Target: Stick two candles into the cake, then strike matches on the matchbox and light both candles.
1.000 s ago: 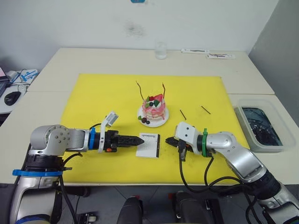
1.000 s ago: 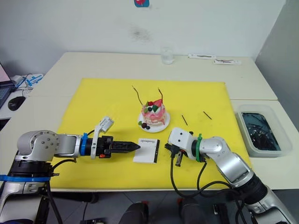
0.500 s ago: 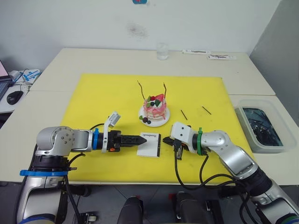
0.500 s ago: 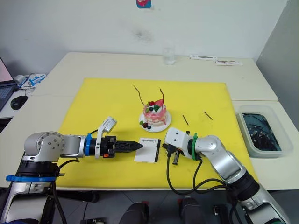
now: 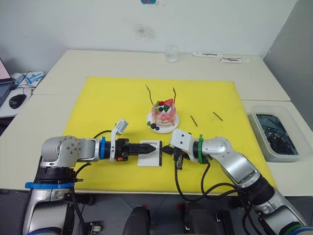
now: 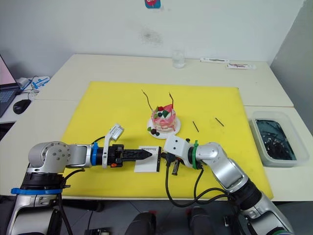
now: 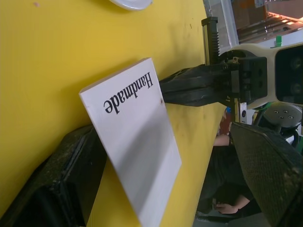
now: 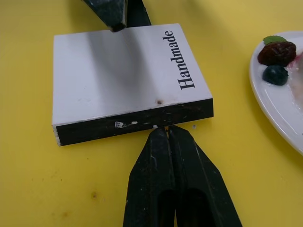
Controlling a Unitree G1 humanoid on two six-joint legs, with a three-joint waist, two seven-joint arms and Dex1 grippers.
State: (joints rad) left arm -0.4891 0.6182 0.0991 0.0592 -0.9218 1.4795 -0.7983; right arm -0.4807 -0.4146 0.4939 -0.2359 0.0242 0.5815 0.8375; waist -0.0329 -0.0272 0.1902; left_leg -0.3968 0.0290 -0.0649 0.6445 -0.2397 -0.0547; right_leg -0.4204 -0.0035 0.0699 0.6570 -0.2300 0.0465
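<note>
Lying flat low-centre, matchbox (image 5: 149,152) long axis toward cake (image 5: 163,114), black strip facing right gripper (image 5: 167,151), jaws together, tips touching strip. Left gripper (image 5: 155,146) jaws apart astride matchbox, advanced since earlier.

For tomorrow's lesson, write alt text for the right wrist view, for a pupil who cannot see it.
The right gripper, jaws shut, touches the black striking edge of a white matchbox printed "Handmade", lying on a yellow mat. The left gripper's fingertips overlap the box's far side, and the cake's plate shows beside it.
</note>
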